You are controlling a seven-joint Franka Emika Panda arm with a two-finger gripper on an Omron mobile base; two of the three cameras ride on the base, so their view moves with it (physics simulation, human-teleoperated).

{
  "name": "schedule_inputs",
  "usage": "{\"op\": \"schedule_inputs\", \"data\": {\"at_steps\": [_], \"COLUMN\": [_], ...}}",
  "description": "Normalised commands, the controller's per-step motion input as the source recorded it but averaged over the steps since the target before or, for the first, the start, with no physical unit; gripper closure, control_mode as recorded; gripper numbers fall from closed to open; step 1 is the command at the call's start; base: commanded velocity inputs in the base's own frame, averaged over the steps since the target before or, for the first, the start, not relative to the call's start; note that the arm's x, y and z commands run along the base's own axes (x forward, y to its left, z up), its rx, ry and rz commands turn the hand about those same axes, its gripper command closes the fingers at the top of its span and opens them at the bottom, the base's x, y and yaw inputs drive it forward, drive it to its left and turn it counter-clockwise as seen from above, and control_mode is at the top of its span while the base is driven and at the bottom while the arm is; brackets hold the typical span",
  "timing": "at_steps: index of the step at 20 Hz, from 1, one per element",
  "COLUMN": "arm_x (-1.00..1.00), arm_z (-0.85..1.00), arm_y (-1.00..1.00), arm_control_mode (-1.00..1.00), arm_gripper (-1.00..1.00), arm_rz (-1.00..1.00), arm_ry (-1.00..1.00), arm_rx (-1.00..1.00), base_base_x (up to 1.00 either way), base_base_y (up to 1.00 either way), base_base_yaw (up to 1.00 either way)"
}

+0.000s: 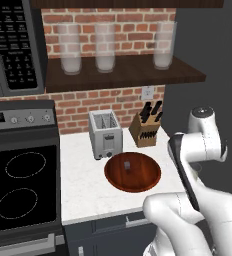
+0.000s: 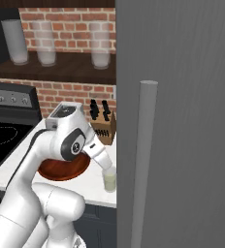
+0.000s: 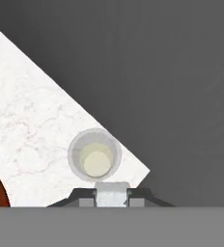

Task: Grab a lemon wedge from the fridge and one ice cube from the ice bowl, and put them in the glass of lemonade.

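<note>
Brick wall and a dark shelf of tall frosted glasses (image 1: 105, 47) back this corner, with the fridge (image 2: 182, 121) shut at my right, its long bar handle (image 2: 142, 160) upright. Below runs the white marble counter (image 1: 83, 175), stove (image 1: 20, 185) at its left end, toaster (image 1: 105, 134) and knife block (image 1: 147, 127) against the wall.

On the counter sits the ice bowl (image 1: 133, 172), holding one small cube (image 1: 127, 165) that I can make out. The glass of lemonade (image 3: 94, 155) stands near the counter's corner beside the fridge, pale liquid inside.

My gripper (image 3: 111, 197) is clamped on a small pale block, which I judge to be an ice cube (image 3: 111, 193). The glass lies almost straight below my fingertips, just ahead of them, so the cube should drop in after a slight move forward. No lemon wedge is evident to me.
</note>
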Motion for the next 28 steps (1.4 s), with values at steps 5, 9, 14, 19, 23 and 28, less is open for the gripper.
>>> {"op": "schedule_inputs", "data": {"at_steps": [5, 9, 14, 19, 23, 28], "arm_x": [-0.03, 0.08, 0.1, 0.18, 0.11, 0.1], "arm_z": [-0.15, -0.17, -0.1, -0.04, -0.03, 0.0], "arm_y": [0.0, -0.01, -0.03, 0.0, -0.01, -0.03], "arm_control_mode": [-1.0, -1.0, -1.0, -1.0, -1.0, -1.0], "arm_gripper": [1.0, 1.0, 1.0, 1.0, 1.0, 1.0], "arm_rz": [-0.14, -0.12, -0.07, -0.04, -0.03, -0.01], "arm_ry": [-0.06, -0.01, 0.0, 0.0, 0.0, 0.0], "arm_rx": [0.07, 0.02, 0.0, 0.0, 0.0, 0.0], "base_base_x": [0.0, 0.0, 0.0, 0.0, 0.0, 0.0], "base_base_y": [0.0, 0.0, 0.0, 0.0, 0.0, 0.0], "base_base_yaw": [0.0, 0.0, 0.0, 0.0, 0.0, 0.0]}}
